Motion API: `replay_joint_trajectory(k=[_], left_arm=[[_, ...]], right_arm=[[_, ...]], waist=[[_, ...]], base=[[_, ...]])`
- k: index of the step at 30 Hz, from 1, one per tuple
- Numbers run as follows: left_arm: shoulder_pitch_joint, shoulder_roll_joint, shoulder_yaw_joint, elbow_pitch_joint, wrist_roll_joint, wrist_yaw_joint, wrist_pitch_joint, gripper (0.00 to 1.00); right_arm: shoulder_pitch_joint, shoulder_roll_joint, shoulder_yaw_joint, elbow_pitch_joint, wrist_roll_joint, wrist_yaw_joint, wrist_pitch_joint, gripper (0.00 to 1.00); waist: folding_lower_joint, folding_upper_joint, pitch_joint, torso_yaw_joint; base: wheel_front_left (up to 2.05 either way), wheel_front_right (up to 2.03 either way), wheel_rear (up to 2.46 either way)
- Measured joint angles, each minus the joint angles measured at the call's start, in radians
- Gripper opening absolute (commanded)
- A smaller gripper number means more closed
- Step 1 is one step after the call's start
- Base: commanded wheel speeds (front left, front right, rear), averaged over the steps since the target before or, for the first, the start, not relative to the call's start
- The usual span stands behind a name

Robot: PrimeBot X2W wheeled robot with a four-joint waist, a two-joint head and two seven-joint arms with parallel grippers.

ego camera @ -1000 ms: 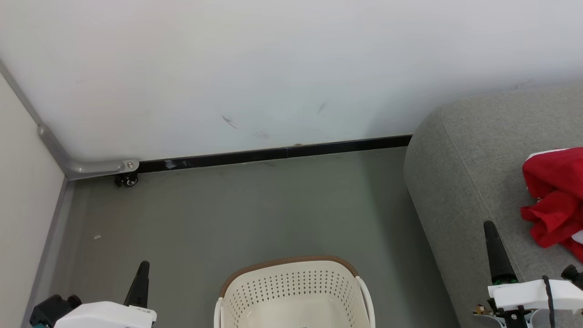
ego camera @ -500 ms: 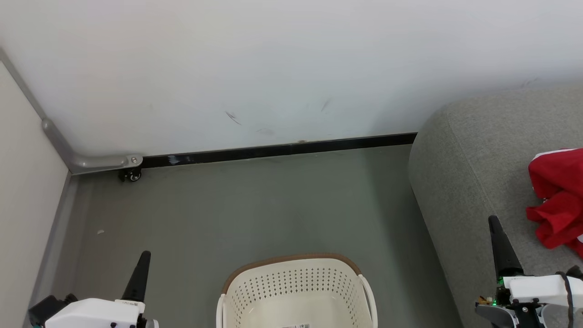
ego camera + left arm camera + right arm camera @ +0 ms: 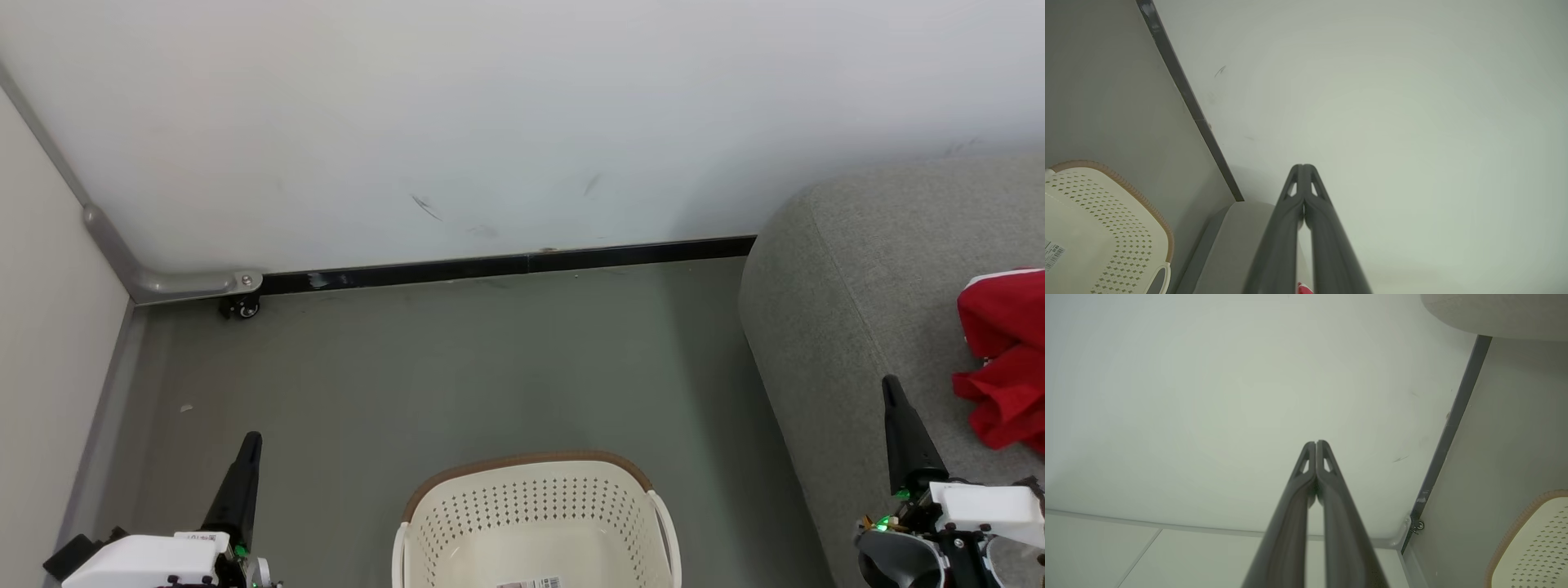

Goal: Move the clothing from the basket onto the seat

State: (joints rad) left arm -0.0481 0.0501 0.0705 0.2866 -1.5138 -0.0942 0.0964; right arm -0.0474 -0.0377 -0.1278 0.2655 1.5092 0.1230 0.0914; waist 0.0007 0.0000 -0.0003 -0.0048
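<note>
Clothing (image 3: 1004, 367), red, lies bunched on the seat (image 3: 841, 278) at the head view's right edge. Basket (image 3: 531, 510) stands on the grey floor (image 3: 490, 359) between the arms, with the label (image 3: 531, 583) on its bottom showing. Left gripper (image 3: 251, 439) and right gripper (image 3: 890, 382) point toward the wall (image 3: 490, 122), fingers pressed together and grasping nothing. The right one shows against the seat's edge.
</note>
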Motion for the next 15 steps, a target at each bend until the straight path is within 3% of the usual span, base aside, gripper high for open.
replay_joint_trajectory(k=[6, 15], left_arm=[[-0.012, -0.008, 0.017, 0.0, -0.081, -0.026, 0.018, 0.0], [-0.016, -0.012, 0.019, 0.0, -0.086, -0.026, 0.018, 0.0]], right_arm=[[-0.012, 0.0, -0.006, 0.003, 0.085, 0.0, 0.015, 0.0], [-0.019, 0.0, -0.007, 0.003, 0.088, 0.0, 0.015, 0.0]], waist=[[-0.0001, 0.0, 0.002, 0.005], [-0.0001, 0.0, 0.002, 0.005]], base=[[0.0, 0.0, 0.0], [0.0, 0.0, 0.0]])
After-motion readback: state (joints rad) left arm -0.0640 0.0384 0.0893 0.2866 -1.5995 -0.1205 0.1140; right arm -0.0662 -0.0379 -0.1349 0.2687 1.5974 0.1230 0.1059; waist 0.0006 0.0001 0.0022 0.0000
